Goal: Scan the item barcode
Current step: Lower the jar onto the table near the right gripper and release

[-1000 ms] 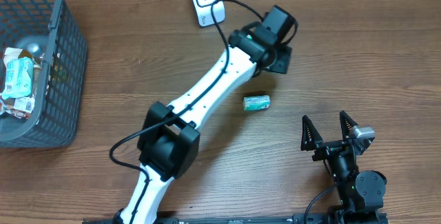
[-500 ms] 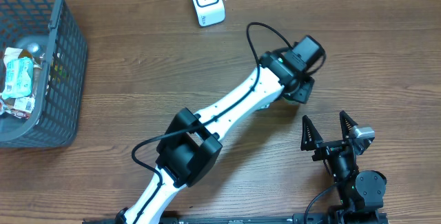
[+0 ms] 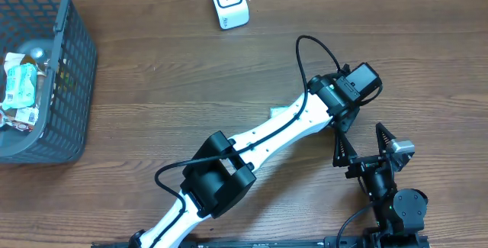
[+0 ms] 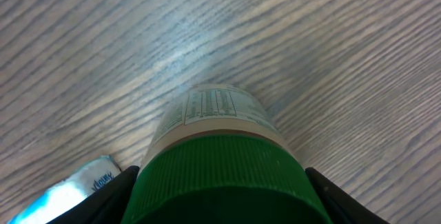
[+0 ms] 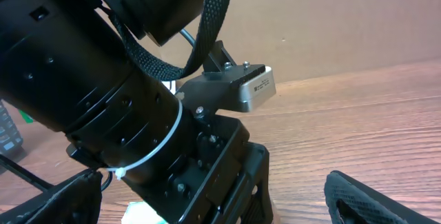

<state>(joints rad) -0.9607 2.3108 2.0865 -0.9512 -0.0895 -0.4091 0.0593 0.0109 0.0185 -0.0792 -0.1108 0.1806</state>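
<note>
The item is a bottle point(image 4: 217, 117) with a ribbed green cap point(image 4: 224, 176) and a white printed label. In the left wrist view it points down at the wood. My left gripper point(image 4: 224, 207) is shut on the cap, a black finger on each side. From overhead the left gripper point(image 3: 345, 118) hangs under its wrist and hides the bottle. The white barcode scanner point(image 3: 229, 2) stands at the far edge. My right gripper point(image 3: 363, 144) is open, just on the near side of the left wrist, which fills the right wrist view point(image 5: 138, 114).
A small green-and-white packet point(image 3: 279, 111) lies on the table beside the left arm, also showing in the left wrist view point(image 4: 65, 196). A grey mesh basket point(image 3: 76, 65) with several wrapped goods stands at the far left.
The left arm has swung away from the scanner, to the right and toward the front, ending just ahead of the right gripper. The right arm has not moved.
</note>
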